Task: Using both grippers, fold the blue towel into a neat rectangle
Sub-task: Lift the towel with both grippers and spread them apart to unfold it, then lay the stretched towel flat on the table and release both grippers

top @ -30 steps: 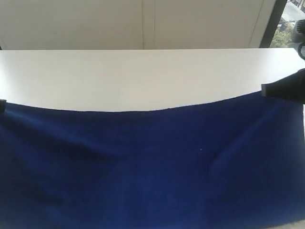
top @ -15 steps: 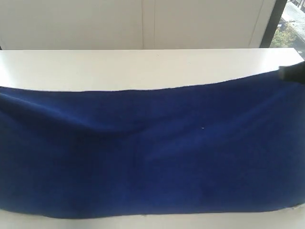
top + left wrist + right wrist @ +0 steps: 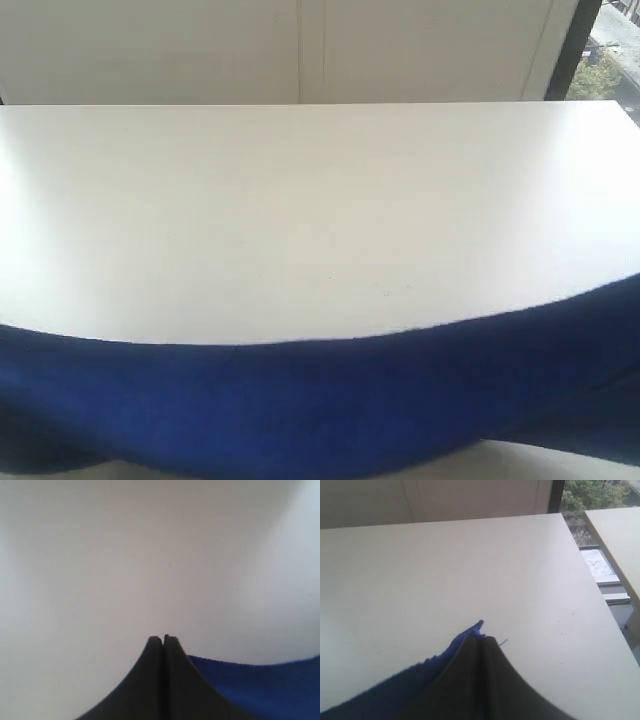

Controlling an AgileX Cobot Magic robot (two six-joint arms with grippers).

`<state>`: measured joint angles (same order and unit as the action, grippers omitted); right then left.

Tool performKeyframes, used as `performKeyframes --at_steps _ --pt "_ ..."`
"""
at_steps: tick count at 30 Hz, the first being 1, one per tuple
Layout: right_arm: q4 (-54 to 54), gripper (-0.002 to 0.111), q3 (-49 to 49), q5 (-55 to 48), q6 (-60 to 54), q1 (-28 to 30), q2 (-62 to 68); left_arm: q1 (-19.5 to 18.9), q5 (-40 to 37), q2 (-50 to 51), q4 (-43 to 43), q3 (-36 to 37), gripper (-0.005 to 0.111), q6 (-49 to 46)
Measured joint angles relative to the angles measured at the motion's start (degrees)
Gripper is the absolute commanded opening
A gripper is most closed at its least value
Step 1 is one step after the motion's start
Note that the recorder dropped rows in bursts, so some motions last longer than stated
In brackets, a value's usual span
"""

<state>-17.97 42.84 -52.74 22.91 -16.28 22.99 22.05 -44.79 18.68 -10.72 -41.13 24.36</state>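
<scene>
The blue towel (image 3: 320,410) hangs as a wide band across the near edge of the exterior view, its upper edge sagging in the middle and rising to the right. Neither gripper shows in that view. In the left wrist view my left gripper (image 3: 163,639) has its jaws pressed together, and the blue towel (image 3: 260,685) runs out from beside them. In the right wrist view my right gripper (image 3: 481,639) is shut on the towel, a blue corner (image 3: 477,626) poking past its tips and the cloth (image 3: 395,695) trailing off to one side. The white label is hidden.
The white table (image 3: 320,220) lies bare beyond the towel up to its far edge. Pale wall panels (image 3: 300,50) stand behind it. A window with greenery (image 3: 605,50) is at the far right, and a second tabletop (image 3: 615,535) sits across a gap.
The towel's upper edge has swung from near the table's far edge down to the bottom of the exterior view, baring most of the table. The right gripper has left that view.
</scene>
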Motion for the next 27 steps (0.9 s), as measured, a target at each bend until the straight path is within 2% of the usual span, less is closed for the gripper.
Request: performKeyframes --at_steps 6,10,13,16,21,25,27 --pt "-1.44 0.0 5.43 -0.46 -0.4 -0.21 4.07 0.0 -3.84 1.46 -3.39 -7.59 0.0 0.46" --pt "-5.41 0.0 5.61 0.83 1.12 -0.21 13.05 0.0 -5.0 8.45 -7.67 -6.11 0.0 1.89" --pt "-9.99 0.0 4.5 4.69 4.49 -0.21 22.32 0.0 1.05 16.08 -11.23 -2.14 0.0 5.23" --pt "-15.82 0.0 3.07 10.34 9.84 -0.21 33.27 0.0 10.91 26.97 -19.5 2.05 0.0 14.84" --pt "-25.77 0.0 2.06 19.93 21.13 -0.21 50.84 -0.71 26.21 46.41 -41.55 4.19 0.0 37.89" --pt "-36.78 0.0 2.2 28.04 35.46 1.29 62.18 -5.7 34.54 60.06 -61.12 2.02 0.0 60.21" --pt "-41.15 0.0 2.79 30.79 39.94 2.47 67.03 -8.31 37.83 65.56 -68.63 0.26 0.0 67.2"
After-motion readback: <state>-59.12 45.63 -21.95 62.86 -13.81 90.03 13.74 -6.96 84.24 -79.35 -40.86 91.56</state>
